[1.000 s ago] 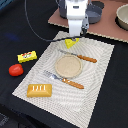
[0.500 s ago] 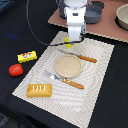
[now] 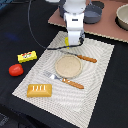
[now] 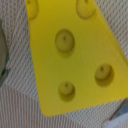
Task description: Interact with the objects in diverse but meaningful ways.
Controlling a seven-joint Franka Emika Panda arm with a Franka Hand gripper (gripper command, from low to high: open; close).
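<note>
Lab tabletop: robot arm [image 3: 74, 15], toy place setting.

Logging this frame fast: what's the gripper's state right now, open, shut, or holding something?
Gripper: low over the placemat, directly above the cheese wedge; the jaws are open.

Ext view: gripper [image 3: 75, 44] fingertips hidden behind its own body. Cheese wedge [image 4: 70, 52] barely visible there, mostly covered by arm. Wrist view: wedge cut off at frame edge, blurry. Pot [image 3: 93, 12] partly blocked by arm. Packet [image 3: 27, 56] markings too small to read.
</note>
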